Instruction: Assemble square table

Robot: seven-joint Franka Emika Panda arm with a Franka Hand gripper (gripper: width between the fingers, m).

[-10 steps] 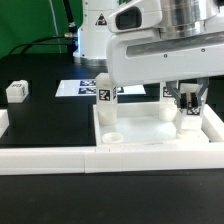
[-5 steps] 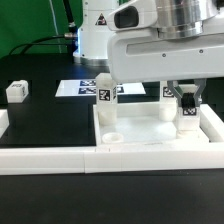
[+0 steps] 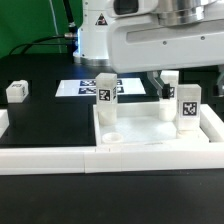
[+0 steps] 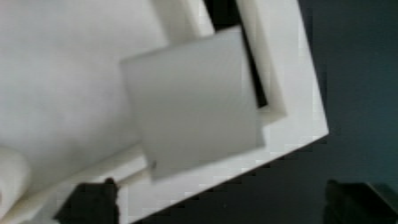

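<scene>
The square table top (image 3: 140,128) lies flat on the black desk (image 3: 40,115) in the lower right half of the exterior view. Its front edge runs just behind the long white rail (image 3: 50,158) that crosses the bottom of the frame. A round socket (image 3: 110,137) shows near its front corner on the exterior view's left.

Three legs stand upright on the top. The first leg (image 3: 105,92) rises at the back corner on the exterior view's left, its black-white tag facing the camera. The second leg (image 3: 188,105) stands toward the exterior view's right, also tag forward. The third leg (image 3: 168,90) stands just behind it, partly hidden by the arm (image 3: 160,45), which fills the upper right of the frame. A loose leg (image 3: 15,90) lies well apart on the desk at the far left. The marker board (image 3: 82,87) lies flat behind the top, near the frame's middle.

In the wrist view the hand (image 4: 228,205) is released. Its dark fingertips (image 4: 93,203) are spread wide with nothing between them. A pale block (image 4: 196,110) sits beside the top's raised rim (image 4: 294,70); I cannot tell which leg it is.
</scene>
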